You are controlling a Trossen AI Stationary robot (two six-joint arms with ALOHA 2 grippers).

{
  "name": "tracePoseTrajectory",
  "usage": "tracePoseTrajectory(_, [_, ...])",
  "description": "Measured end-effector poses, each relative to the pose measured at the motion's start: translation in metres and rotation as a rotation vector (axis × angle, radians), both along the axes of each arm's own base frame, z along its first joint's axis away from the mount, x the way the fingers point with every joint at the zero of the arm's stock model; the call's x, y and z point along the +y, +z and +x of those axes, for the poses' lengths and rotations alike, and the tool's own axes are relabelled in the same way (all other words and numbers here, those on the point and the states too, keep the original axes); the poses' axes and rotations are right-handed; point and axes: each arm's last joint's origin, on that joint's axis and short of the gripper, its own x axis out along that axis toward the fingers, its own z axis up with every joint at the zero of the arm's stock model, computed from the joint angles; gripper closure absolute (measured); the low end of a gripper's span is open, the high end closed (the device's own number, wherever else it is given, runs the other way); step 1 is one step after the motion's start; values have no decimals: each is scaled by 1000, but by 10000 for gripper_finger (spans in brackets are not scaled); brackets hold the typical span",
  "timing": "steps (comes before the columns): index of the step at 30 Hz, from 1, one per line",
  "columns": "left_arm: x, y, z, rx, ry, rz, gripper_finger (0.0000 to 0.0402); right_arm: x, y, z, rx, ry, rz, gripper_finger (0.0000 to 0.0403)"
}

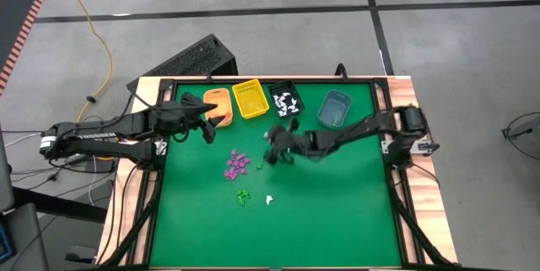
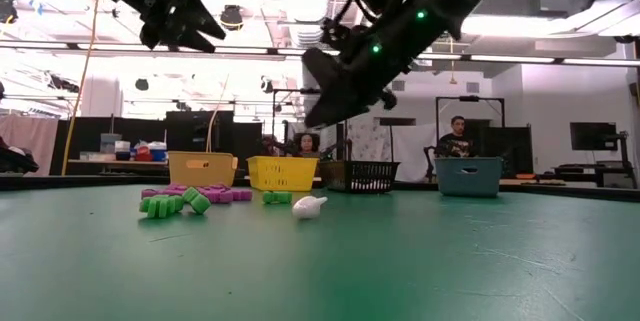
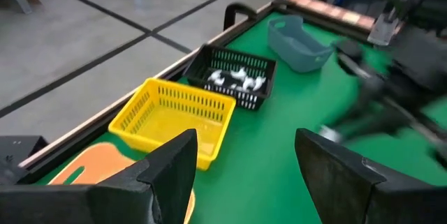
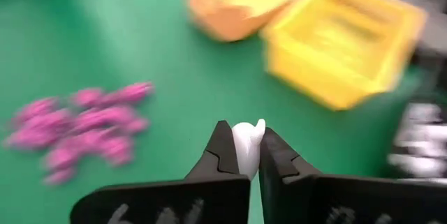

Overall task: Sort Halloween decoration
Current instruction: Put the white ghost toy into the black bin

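1. We see the Halloween decoration as tiny plastic trinkets loose on the green table (image 1: 337, 220): a purple cluster (image 1: 237, 164) near the middle, a few green trinkets (image 1: 243, 195) just below it in the high view, and a single white trinket (image 1: 269, 199) beside the green ones.
2. One small white plastic piece (image 4: 247, 147) is pinched between the fingertips of the right gripper (image 4: 241, 155), whose jaws are closed on it.
3. In the high view the right gripper (image 1: 276, 149) hangs above the table, to the right of the purple cluster and between it and the row of bins.
4. Four small bins stand in a row along the far edge: an orange bin (image 1: 218, 105), a yellow slatted bin (image 1: 251, 99), a black slatted bin (image 1: 285, 100) and a blue-grey bin (image 1: 334, 109).
5. We can see more white trinkets lying inside the black slatted bin (image 3: 237, 77).
6. The left gripper (image 1: 205, 111) waits over the orange bin, raised off the table, its two dark fingers (image 3: 171, 168) standing well apart with nothing between them.
7. Beyond the table, in the low view, people sit in the room behind.
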Motion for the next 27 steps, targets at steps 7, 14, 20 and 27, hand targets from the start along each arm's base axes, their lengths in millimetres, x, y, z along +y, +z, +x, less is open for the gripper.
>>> tracePoseTrajectory(7, [0, 6, 2, -66, -10, 8, 170, -87, 42, -37, 10, -215, -37, 388])
tracePoseTrajectory(14, [0, 8, 3, -96, -10, 7, 170, -149, 51, -62, -19, -173, 36, 386])
tracePoseTrajectory(20, [0, 13, 4, -151, -67, -14, 170, -172, 25, -59, 19, 18, 126, 376])
tracePoseTrajectory(27, [1, 14, 5, -185, -88, -37, 170, -177, 17, -56, 46, 59, 87, 325])
